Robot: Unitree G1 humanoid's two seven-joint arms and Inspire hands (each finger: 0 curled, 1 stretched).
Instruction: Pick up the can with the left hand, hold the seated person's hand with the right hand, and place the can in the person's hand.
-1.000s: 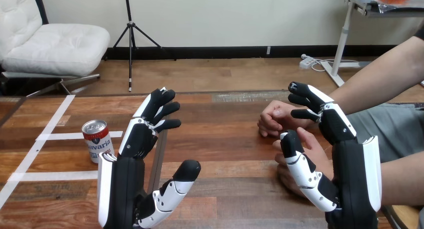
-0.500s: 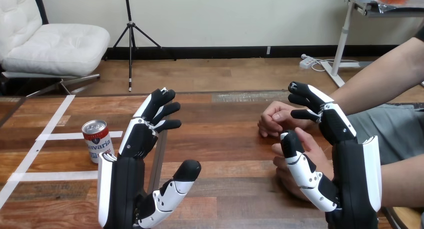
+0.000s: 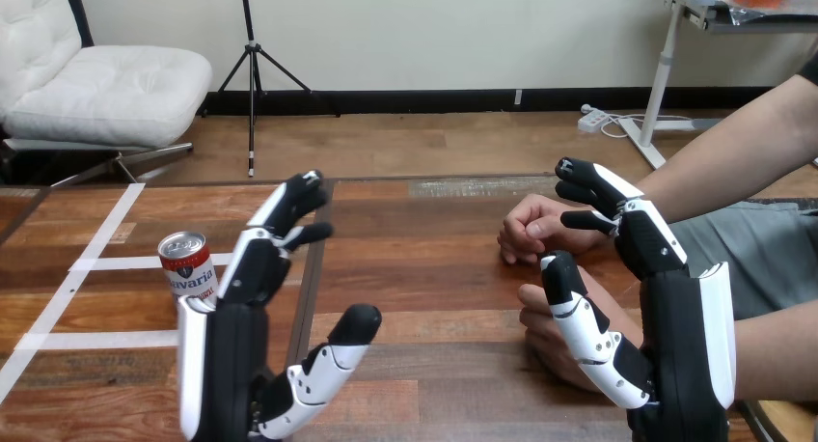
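Observation:
A red and white can [image 3: 188, 271] with a silver top stands upright on the wooden table [image 3: 424, 268] at the left. My left hand [image 3: 241, 336] is raised just right of the can, open, fingers straight and thumb spread, apart from the can. My right hand [image 3: 656, 307] is raised at the right, open, with nothing in it. Behind its thumb lies the person's nearer hand [image 3: 540, 331], partly hidden; I cannot tell whether they touch. The person's other hand [image 3: 531, 228] rests as a loose fist on the table farther back.
White tape lines [image 3: 96, 259] cross the left part of the table. The person's forearms [image 3: 733, 162] come in from the right edge. A dark seam [image 3: 311, 288] runs down the table beside my left hand.
My left hand has shifted a little left toward the can. The person's nearer hand has moved slightly lower. My right hand has not moved.

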